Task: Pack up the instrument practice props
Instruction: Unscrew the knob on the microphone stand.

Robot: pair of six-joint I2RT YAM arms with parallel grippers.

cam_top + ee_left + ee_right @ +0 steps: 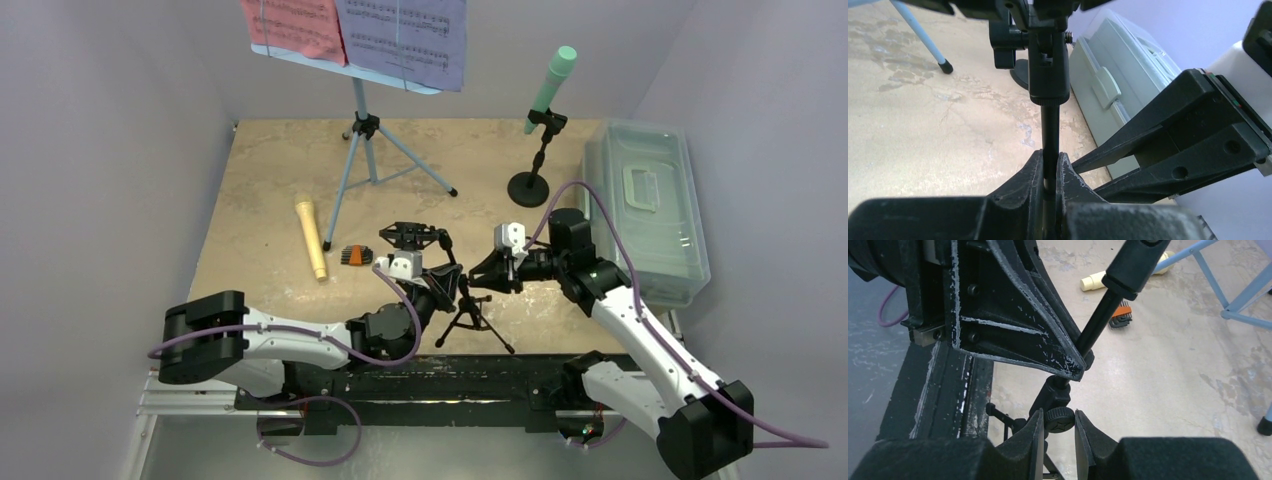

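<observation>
Top view first: both arms met well above the table, near its middle, over the small black microphone tripod (472, 318). Its legs were splayed, and I couldn't tell whether they were on the surface or just off it. The left gripper (446, 287) pointed in from 8 o'clock and the right gripper (482, 276) from 3 o'clock, nearly tip to tip.

At 12 o'clock stood the light-blue tripod with perforated tray (362, 140), carrying the pink sheet-music page (295, 25) and the purple sheet-music page (405, 35). At 1 o'clock the mint-green microphone (553, 82) sat in its black round-based stand (530, 186). At 9 o'clock the yellow microphone (312, 240) lay flat. The translucent grey plastic tub (645, 200) sat at 3 o'clock, lid on.

Left wrist view: the left jaws were pinched tight on the tripod's thin black shaft (1049, 135), with the right gripper alongside at 4 o'clock.

Right wrist view: the right jaws stood narrow, pads on either side of the small knurled knob (1059, 420) at the tripod's hub, apparently gripping it. The left gripper clamped the shaft just above, at 12 o'clock.

The danger, as I judged it, was this. Turning that knob against a pinch on a smooth, thin shaft could let the shaft spin or slip, and the stand would flop. The tips were so close that any twist could knock them together. And nothing could go into the tub with its lid shut.
</observation>
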